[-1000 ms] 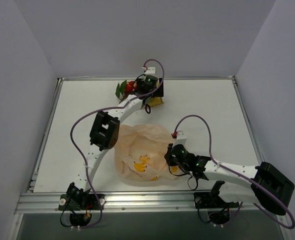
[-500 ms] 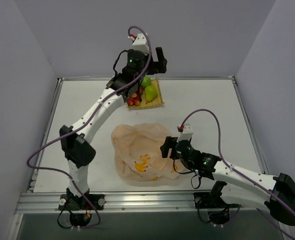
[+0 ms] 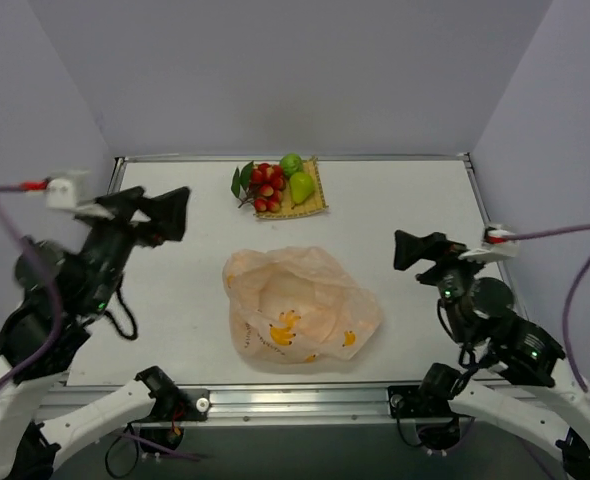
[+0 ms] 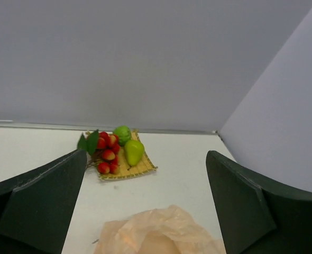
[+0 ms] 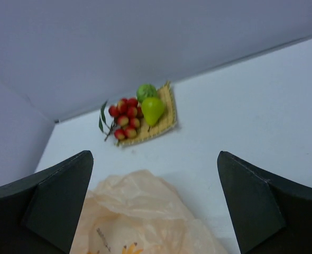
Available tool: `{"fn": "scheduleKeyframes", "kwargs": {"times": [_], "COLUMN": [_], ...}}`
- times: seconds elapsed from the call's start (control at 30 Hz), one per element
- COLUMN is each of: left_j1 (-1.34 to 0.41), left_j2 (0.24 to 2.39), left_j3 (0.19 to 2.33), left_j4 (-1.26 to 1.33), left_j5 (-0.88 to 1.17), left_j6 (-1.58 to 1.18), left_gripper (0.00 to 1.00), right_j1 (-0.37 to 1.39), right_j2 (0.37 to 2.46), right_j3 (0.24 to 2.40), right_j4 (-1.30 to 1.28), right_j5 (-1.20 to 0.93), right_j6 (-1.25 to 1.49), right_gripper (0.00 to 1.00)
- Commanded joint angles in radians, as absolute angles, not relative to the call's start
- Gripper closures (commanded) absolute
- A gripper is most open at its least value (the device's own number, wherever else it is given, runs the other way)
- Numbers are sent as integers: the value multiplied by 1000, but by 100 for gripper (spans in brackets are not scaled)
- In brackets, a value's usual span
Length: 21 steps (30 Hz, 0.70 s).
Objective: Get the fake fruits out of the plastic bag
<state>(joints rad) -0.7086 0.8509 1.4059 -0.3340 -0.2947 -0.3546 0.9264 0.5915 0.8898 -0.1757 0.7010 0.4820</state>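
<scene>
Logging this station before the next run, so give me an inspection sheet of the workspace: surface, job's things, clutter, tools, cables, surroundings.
Surface: white table, no damage seen.
Job's things: red berries, lime-green fruit and pear sit on the yellow mat at the far edge, berry leaves overhanging; plastic bag lies crumpled mid-table, apart from them.
Clutter: nothing seen.
Tools: left tool open, empty; right tool open, empty.
Cables: left arm's purple cable and right arm's purple cable loop clear of the bag.
Surroundings: plain walls on three sides; metal rail along the near edge.

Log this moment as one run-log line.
on mat: berries, lime-green fruit, pear | bag: crumpled, no fruit seen inside | left tool: open, empty | right tool: open, empty
</scene>
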Motion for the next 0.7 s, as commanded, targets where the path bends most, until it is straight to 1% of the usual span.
{"fn": "scheduleKeyframes", "kwargs": {"times": [0.0,0.1,0.17,0.27,0.37,0.47,0.6,0.67], "left_j1": [-704,-704,-704,-704,-704,-706,-706,-704], "left_j2": [657,502,412,339,307,272,261,297], "left_j3": [1364,1286,1235,1137,1074,1045,1048,1097], "left_j4": [-503,-615,-678,-742,-784,-773,-735,-716], "left_j5": [-484,-590,-617,-621,-620,-606,-592,-578], "left_j6": [-292,-278,-288,-325,-351,-342,-308,-296], "left_gripper": [6,6,6,6,6,6,6,6], "right_j1": [930,931,931,931,931,931,931,933], "right_j2": [480,379,327,304,310,333,382,414], "right_j3": [969,980,973,951,924,923,951,974], "right_j4": [-267,-267,-267,-305,-321,-321,-321,-321], "right_j5": [936,980,992,992,974,977,999,1022], "right_j6": [445,465,463,489,505,499,465,447], "right_gripper": [0,0,0,0,0,0,0,0]}}
